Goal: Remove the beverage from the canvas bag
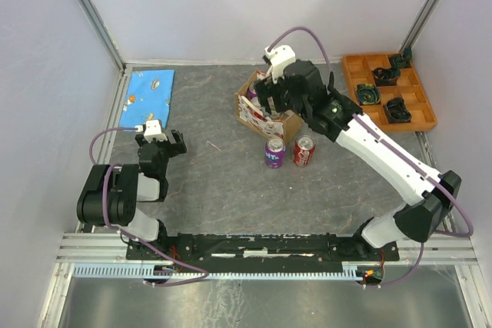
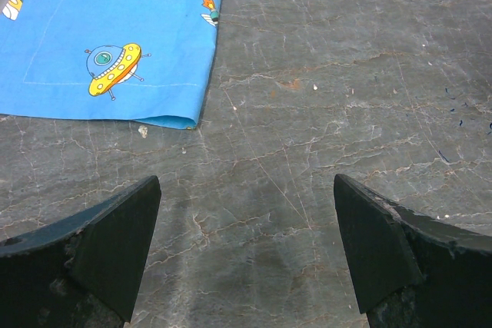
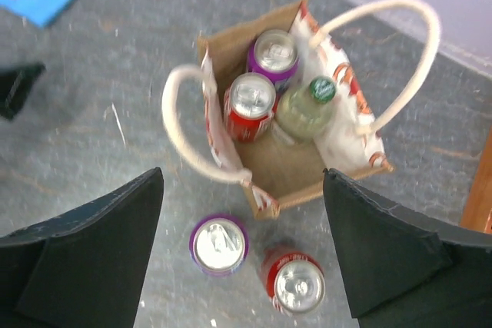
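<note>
Two out: purple can [image 3: 219, 245], red can [image 3: 296, 283], on desk [image 1: 215, 182] at 6 o'clock of canvas bag [image 3: 288, 167] | three left inside | your right pincer [image 3: 242, 182] and left pincer [image 2: 246, 182] both gape empty

The canvas bag [image 3: 284, 170] gapes upward between its arched handles [image 3: 181, 124]; three drinks [image 3: 250, 101] crowd its far half. Two cans [image 3: 219, 245] just beside its near wall bar low entry from the surface's [image 1: 215, 182] near edge.

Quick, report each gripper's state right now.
Left gripper: open, holding nothing.
Right gripper: open, holding nothing, fingers spread over the canvas bag.
</note>
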Robot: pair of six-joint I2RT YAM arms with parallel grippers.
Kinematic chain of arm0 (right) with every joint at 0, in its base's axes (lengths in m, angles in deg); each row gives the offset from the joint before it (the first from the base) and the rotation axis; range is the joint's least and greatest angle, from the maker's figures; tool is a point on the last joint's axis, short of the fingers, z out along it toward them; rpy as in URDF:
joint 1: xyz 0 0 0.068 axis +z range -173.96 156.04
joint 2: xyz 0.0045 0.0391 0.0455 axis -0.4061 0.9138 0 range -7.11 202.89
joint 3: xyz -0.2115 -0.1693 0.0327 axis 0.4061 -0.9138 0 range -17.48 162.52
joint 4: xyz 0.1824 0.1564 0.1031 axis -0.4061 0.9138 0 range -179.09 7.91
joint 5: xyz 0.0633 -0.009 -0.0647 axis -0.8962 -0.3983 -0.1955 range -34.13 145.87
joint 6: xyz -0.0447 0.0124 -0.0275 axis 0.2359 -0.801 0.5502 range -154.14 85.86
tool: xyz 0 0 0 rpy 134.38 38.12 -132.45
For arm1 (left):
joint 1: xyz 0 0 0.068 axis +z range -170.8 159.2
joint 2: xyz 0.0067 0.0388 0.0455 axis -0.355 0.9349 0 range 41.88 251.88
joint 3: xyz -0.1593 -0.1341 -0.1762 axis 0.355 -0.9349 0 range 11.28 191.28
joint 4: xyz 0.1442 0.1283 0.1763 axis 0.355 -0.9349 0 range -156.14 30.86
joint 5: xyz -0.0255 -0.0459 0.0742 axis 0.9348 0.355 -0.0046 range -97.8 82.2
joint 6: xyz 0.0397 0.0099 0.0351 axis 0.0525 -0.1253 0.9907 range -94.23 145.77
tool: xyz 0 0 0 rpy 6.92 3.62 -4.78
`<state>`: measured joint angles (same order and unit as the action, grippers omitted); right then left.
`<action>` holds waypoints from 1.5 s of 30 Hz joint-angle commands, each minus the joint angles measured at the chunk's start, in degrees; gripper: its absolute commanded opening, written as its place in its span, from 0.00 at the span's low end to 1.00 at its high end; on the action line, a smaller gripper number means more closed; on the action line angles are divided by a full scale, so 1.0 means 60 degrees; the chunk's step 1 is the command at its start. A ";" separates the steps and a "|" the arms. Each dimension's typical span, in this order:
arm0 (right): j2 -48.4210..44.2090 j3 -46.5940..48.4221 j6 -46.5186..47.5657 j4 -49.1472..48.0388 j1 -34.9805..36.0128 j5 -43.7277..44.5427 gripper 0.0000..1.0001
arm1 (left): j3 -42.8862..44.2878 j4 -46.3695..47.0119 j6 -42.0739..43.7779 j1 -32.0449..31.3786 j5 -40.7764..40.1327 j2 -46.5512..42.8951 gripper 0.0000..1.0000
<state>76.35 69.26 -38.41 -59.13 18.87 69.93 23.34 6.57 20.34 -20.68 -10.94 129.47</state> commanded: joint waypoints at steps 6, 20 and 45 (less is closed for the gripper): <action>0.2840 0.3512 -0.0606 0.0435 -0.0871 0.1241 0.80 | 0.0211 0.0342 0.0613 -0.0059 -0.0225 -0.0097 0.99; 0.5084 0.4535 -0.0803 0.0826 -0.1182 0.0155 0.68 | 0.0199 0.0332 0.0617 -0.0056 -0.0234 -0.0096 0.99; 0.7314 0.5127 -0.0706 0.1294 -0.1191 -0.0706 0.95 | 0.0203 0.0337 0.0613 -0.0047 -0.0230 -0.0093 0.99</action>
<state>118.69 97.81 -42.85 -52.01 11.85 65.19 23.34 6.57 20.34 -20.89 -11.20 129.47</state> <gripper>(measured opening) 0.951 0.992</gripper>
